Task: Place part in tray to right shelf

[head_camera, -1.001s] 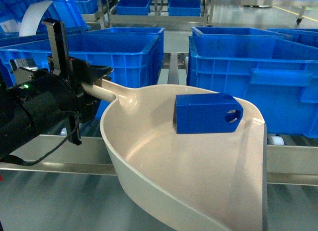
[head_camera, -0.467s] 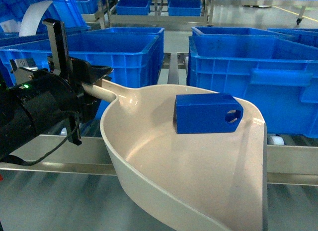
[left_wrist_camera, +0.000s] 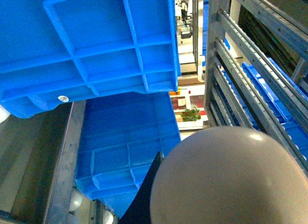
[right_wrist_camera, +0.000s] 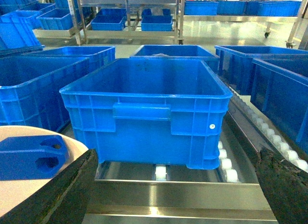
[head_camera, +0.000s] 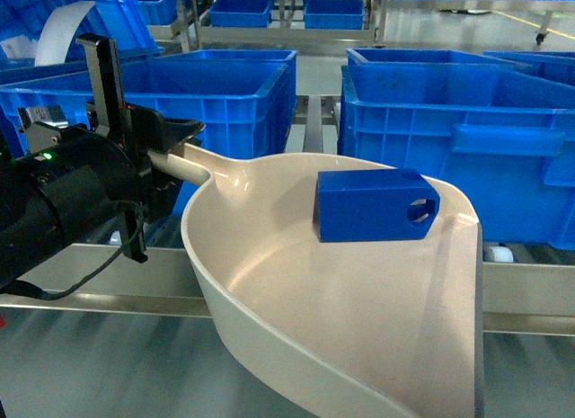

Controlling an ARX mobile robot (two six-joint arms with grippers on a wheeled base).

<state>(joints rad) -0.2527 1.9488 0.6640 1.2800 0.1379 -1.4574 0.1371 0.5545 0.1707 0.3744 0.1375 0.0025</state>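
Inside tray (head_camera: pixel 359 328): part (head_camera: pixel 373 205), matte blue block, long axis left-right, slotted end right
Tray: glossy cream scoop
Left gripper (head_camera: pixel 153 157): clamps handle
Right gripper (right_wrist_camera: pixel 178 195): spread wide

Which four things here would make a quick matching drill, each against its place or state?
Things:
1. part
2. tray
3. left claw
4. right claw

States:
A. open, holding nothing
B. shut on the cream handle
C. lying inside the scoop
D. held out before the shelf rail

Pairs: 1-C, 2-D, 3-B, 4-A
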